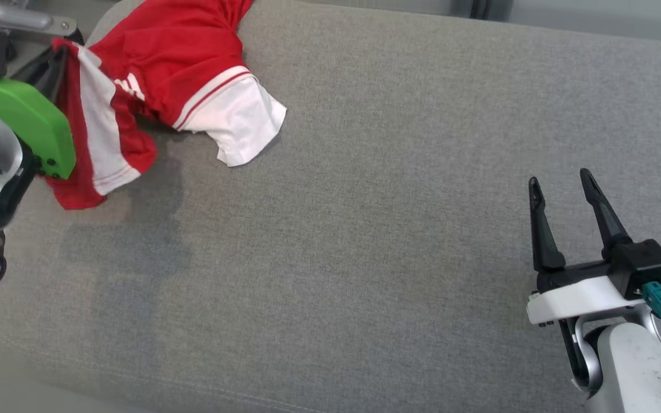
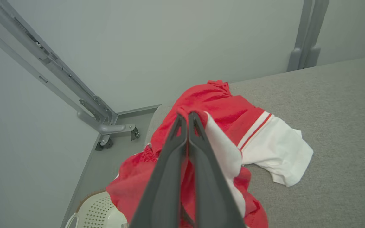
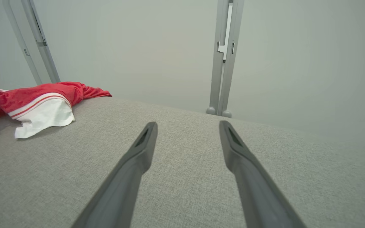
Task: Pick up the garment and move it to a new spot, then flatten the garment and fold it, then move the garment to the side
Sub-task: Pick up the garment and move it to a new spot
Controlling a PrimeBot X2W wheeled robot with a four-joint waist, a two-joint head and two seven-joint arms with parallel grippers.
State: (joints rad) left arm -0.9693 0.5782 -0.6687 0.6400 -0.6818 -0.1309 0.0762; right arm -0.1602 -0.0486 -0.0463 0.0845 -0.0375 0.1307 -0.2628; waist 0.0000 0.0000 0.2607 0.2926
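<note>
The garment (image 1: 175,63) is a red jersey with white sleeves and stripes, bunched at the far left corner of the grey cushioned surface (image 1: 365,229). My left gripper (image 2: 188,115) is shut on a red fold of the garment (image 2: 220,107), and part of the cloth hangs lifted beside the green wrist cover (image 1: 32,123). A white sleeve (image 1: 244,117) lies flat on the surface. My right gripper (image 1: 560,183) stands open low at the right, nothing between its fingers, far from the garment (image 3: 40,98).
A white perforated basket (image 2: 97,212) sits on the floor below the surface's left edge. Grey metal frame posts (image 3: 223,57) and pale walls stand behind the surface. The surface's left edge runs close to the garment.
</note>
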